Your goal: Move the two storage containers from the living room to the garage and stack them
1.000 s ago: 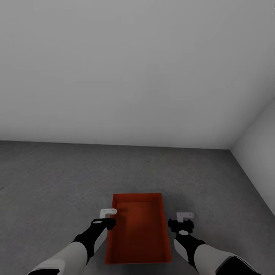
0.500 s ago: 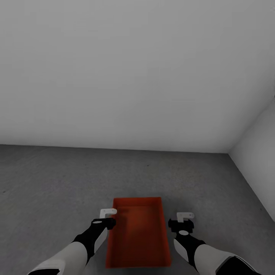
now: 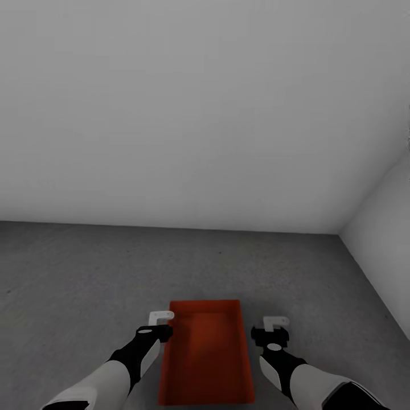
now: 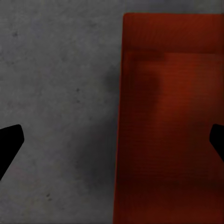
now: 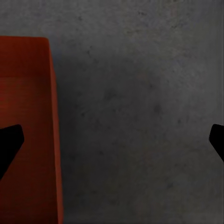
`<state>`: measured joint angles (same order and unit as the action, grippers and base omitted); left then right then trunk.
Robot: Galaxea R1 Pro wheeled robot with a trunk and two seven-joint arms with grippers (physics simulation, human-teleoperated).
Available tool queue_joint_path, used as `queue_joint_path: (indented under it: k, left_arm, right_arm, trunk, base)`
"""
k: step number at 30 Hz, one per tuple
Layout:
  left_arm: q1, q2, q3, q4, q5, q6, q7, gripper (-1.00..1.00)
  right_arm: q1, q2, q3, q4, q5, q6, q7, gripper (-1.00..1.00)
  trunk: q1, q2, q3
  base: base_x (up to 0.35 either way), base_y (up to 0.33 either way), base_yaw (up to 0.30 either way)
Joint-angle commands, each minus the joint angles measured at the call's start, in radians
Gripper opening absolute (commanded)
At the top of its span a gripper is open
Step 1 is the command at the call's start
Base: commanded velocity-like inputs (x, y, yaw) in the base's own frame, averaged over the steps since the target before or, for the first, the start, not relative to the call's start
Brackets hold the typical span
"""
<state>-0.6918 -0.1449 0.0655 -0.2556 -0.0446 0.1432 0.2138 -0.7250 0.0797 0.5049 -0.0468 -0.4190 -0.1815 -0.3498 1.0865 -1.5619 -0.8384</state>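
Note:
One orange-red storage container [image 3: 208, 353] lies open side up on the garage's dark grey concrete floor [image 3: 85, 273], between my two arms. My left gripper [image 3: 161, 315] hangs open above the container's left wall. In the left wrist view the container [image 4: 172, 116] lies below the open left gripper [image 4: 112, 142], whose one fingertip is over the floor and the other over the bin. My right gripper [image 3: 276, 322] is open and empty over bare floor just right of the container. The right wrist view has the container's wall [image 5: 25, 93] beside the open right gripper [image 5: 112, 142].
A plain pale grey wall [image 3: 199, 114] stands ahead, and it meets a side wall [image 3: 381, 239] in a corner at the right. Concrete floor stretches to the left and ahead of the container.
The whole head view has shifted: the floor line and the container sit lower in the picture than a second ago. Both arms hold the same places in view, grippers still open.

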Motion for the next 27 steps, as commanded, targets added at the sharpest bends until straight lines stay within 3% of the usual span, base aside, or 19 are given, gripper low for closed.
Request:
queue_joint_path:
  k: [1,15,27]
  left_arm:
    - [0.000,-0.001,0.007,-0.002,-0.005,0.006,0.001,1.00]
    - [0.000,-0.001,0.007,-0.002,-0.005,0.006,0.001,1.00]
    - [0.000,0.001,0.006,-0.005,-0.003,0.004,0.000,1.00]
  right_arm:
    - [-0.001,0.000,0.008,0.001,-0.010,-0.003,-0.002,1.00]
    - [-0.001,0.000,0.009,0.001,-0.010,-0.003,0.008,1.00]
    - [-0.001,0.000,0.009,0.001,-0.009,-0.003,0.006,1.00]
  trunk:
    - [-0.004,0.007,0.004]
    - [-0.058,0.105,0.069]
    - [-0.058,0.105,0.085]
  base:
    - [0.000,0.000,0.000]
    - [0.000,0.000,0.000]
    - [0.000,0.000,0.000]
